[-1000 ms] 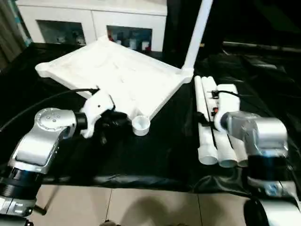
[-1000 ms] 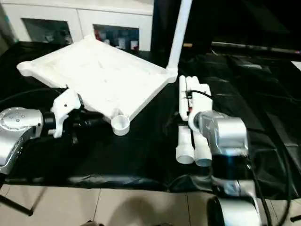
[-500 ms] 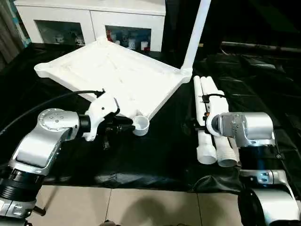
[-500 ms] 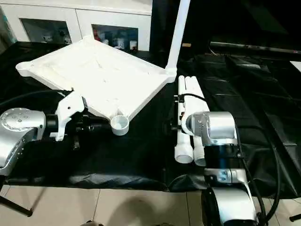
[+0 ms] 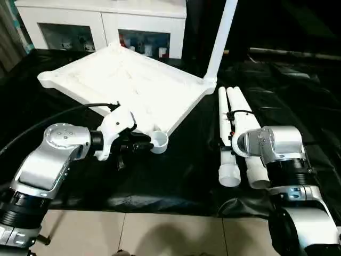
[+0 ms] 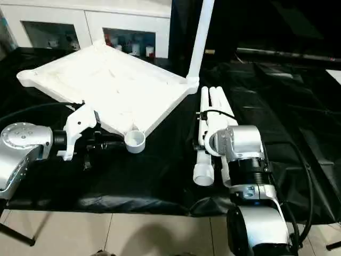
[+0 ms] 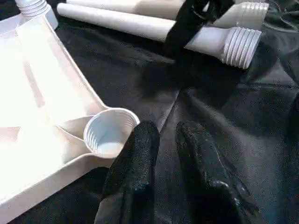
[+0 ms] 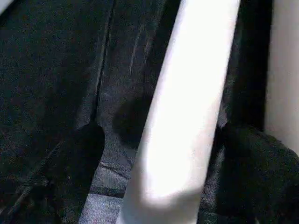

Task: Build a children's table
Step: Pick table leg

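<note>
Table top (image 5: pixel 128 88) lies upside down, ribbed side up, on black cloth (image 5: pixel 176 170), left-centre. One leg (image 5: pixel 221 37) stands upright in far-right corner socket. Near corner socket (image 5: pixel 159 142) empty. Loose legs (image 5: pixel 237 133) lie side by side on cloth, right of top, threaded ends near.

L gripper (image 7: pixel 164 140): fingers almost together, holding nothing, tips just beside near corner socket, on cloth side.

R gripper (image 8: pixel 154 154): jaws wide apart, straddling leftmost loose leg (image 6: pixel 203 144), one finger each side. Contact w/ leg: cannot tell.
</note>
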